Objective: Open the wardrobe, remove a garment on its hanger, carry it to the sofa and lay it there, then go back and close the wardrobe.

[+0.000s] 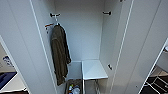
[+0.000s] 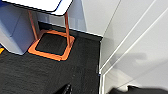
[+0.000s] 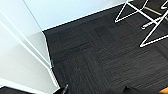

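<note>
I stand right in front of the wardrobe (image 1: 82, 32). Both its doors are swung wide, so I can see the white inside. A dark green jacket (image 1: 60, 53) hangs on the left side from a hook high up, and it hangs low, almost down to a basket (image 1: 73, 87) of small things on the wardrobe floor. To the right of it sits a white shelf (image 1: 93, 70). I think the doors are open so that clothes can come out.

I do not see the orange garment inside the wardrobe. There is a small orange patch (image 3: 163, 90) at the edge of my right wrist view, but I cannot tell what it is. I do not see the sofa either.

My arms hang low at my sides, so my wrist cameras look down at the dark carpet (image 3: 100, 57). The left one sees an orange frame (image 2: 51, 45) standing on the floor. The right one sees thin white legs (image 3: 147, 22) of some furniture. My jaws are cut off in both views, so I cannot tell if they are wide or narrow.
</note>
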### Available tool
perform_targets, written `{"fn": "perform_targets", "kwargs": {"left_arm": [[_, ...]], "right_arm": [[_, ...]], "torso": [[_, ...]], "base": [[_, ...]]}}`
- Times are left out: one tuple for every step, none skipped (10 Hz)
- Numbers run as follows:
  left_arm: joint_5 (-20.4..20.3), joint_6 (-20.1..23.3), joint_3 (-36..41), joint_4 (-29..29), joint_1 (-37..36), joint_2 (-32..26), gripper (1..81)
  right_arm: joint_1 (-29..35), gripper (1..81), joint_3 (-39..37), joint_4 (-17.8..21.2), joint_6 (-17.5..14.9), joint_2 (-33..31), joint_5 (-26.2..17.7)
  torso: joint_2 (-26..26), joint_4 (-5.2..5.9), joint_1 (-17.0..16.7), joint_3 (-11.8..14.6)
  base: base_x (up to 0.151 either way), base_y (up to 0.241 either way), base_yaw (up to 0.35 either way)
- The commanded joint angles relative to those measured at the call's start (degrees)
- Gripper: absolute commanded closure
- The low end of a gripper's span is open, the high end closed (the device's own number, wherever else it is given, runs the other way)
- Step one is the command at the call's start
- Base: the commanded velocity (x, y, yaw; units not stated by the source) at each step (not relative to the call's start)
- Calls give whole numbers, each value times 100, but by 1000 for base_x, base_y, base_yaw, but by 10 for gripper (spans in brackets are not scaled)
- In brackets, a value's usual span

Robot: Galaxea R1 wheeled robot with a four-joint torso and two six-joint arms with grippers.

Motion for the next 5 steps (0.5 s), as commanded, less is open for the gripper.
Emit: {"fn": "perform_targets", "kwargs": {"left_arm": [[900, -174, -441, -18, -1229, -479, 10], [1184, -174, -415, -26, -1598, -426, 10], [1438, -174, -346, -35, -1934, -320, 10], [1650, -191, -240, -53, -2232, -188, 10], [1800, -314, -143, -140, -2549, -65, 10]], "right_arm": [[2232, 10, -1704, -167, 93, -33, -928], [2462, 10, -1564, -35, 110, -24, -1105], [2560, 10, -1240, 359, 110, -42, -1246], [2568, 10, -843, 827, 110, -68, -1307], [2551, 10, -535, 1152, 110, -50, -1334]], "torso": [[-2, 0, 0, 0], [0, 0, 0, 0], [0, 0, 0, -2], [2, 0, 5, -5], [5, 0, 7, -5]], "base": [[0, 0, 0], [0, 0, 0], [0, 0, 0], [0, 0, 0], [0, 0, 0]]}}
